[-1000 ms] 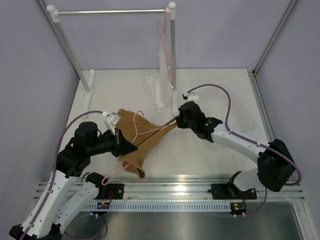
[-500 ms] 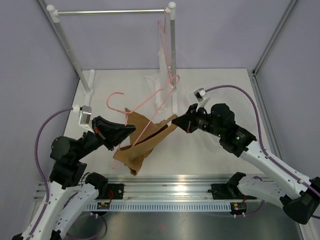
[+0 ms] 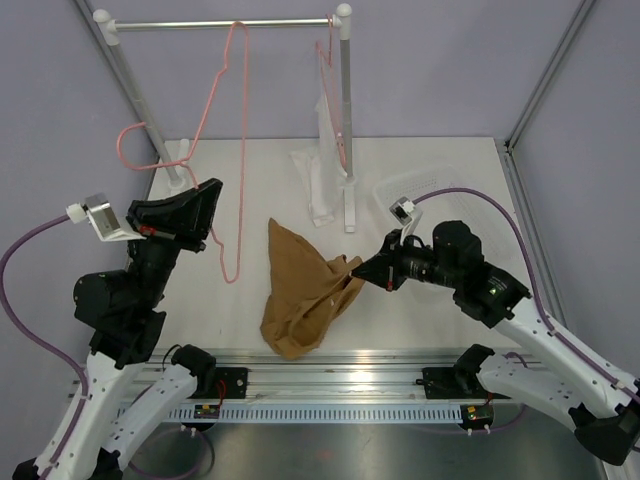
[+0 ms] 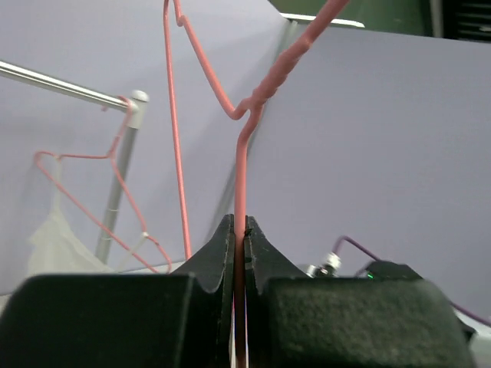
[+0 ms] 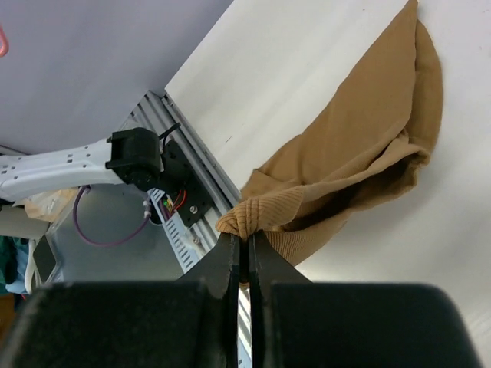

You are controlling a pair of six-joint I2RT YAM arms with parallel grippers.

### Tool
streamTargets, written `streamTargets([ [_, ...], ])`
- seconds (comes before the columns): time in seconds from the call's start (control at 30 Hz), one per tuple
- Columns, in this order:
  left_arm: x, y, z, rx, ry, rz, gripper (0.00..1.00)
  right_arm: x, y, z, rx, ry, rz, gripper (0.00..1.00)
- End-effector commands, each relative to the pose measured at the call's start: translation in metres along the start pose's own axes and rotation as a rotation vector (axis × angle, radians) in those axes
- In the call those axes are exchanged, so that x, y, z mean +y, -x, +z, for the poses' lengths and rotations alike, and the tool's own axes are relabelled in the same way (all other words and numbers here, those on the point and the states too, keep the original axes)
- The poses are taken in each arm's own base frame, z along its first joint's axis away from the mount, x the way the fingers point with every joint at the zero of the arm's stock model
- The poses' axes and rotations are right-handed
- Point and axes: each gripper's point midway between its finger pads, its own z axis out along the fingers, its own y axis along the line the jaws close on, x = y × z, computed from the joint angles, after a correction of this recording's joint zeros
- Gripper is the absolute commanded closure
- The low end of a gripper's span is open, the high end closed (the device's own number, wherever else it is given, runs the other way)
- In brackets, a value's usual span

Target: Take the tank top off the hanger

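Note:
The tan-brown tank top (image 3: 300, 290) lies crumpled on the table, free of the hanger. My right gripper (image 3: 362, 268) is shut on a bunched edge at its right side; in the right wrist view the ribbed fabric (image 5: 368, 146) is pinched between the tips of the gripper (image 5: 247, 244). My left gripper (image 3: 208, 200) is raised at the left and shut on the bare pale-pink wire hanger (image 3: 243, 150), which reaches up to the rail. In the left wrist view the wire (image 4: 240, 169) runs straight up out of the shut gripper (image 4: 238, 230).
A metal clothes rail (image 3: 220, 24) on two posts spans the back. A second pink hanger with a white sheer garment (image 3: 325, 170) hangs by the right post. A clear basket (image 3: 480, 225) sits at the right. An aluminium rail (image 3: 340, 385) runs along the front edge.
My left gripper has lifted the hanger up and to the left, out of the tank top. The tank top has dropped to the table, still held by my right gripper.

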Motion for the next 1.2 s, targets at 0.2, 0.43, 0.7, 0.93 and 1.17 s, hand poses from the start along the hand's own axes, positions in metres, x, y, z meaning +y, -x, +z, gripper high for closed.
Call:
streamTargets([
  [0.2,0.078,-0.050,-0.031,0.339,0.467,0.050,1.00,-0.007,0.008,-0.020,0.004,-0.108,-0.032,1.00],
  [0.43,0.129,-0.101,-0.049,0.627,0.724,0.089,1.00,-0.036,-0.012,0.043,0.133,-0.247,-0.030,0.31],
  [0.7,0.147,-0.095,0.014,0.709,0.731,0.135,1.00,-0.058,-0.004,0.024,0.085,-0.430,-0.056,0.01],
  [0.93,0.191,-0.063,0.074,0.662,0.758,0.149,1.00,-0.048,-0.021,-0.005,0.045,-0.366,-0.031,0.00],
  [1.17,0.232,-0.049,0.127,0.628,0.680,0.206,1.00,-0.051,-0.042,-0.009,0.064,-0.341,0.000,0.00],
])
